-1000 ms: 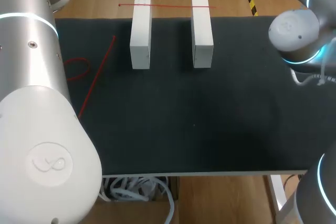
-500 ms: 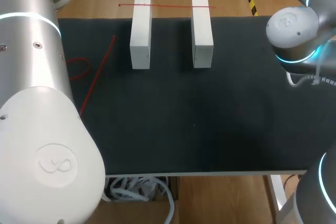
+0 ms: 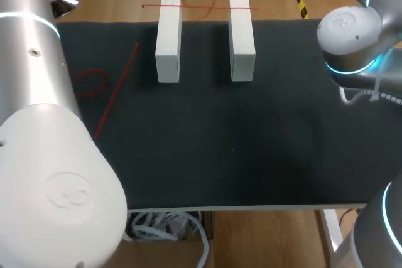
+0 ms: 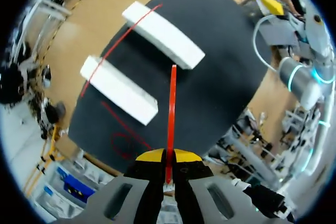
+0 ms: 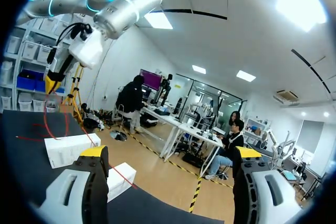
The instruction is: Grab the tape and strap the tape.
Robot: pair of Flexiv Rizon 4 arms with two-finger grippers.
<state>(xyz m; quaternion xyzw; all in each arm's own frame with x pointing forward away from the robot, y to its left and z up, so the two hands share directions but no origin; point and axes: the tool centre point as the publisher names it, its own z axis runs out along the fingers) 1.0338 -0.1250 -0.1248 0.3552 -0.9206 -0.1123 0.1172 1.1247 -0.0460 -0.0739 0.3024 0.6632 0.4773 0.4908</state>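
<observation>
Red tape (image 4: 171, 114) clenched in my left pincer (image 4: 168, 156); better hold it taut, lay across white blocks (image 3: 168, 39), upper middle; right pincer (image 5: 171, 152) released.

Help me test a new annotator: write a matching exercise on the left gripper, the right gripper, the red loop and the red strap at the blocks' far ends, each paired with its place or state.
Things:
1. left gripper
2. right gripper
3. red loop
4. far red strap

Places or states:
A. lies across both white blocks
B. open, holding nothing
C. on the black mat, apart from the blocks
D. shut on a red strip

Pairs: 1-D, 2-B, 3-C, 4-A.
</observation>
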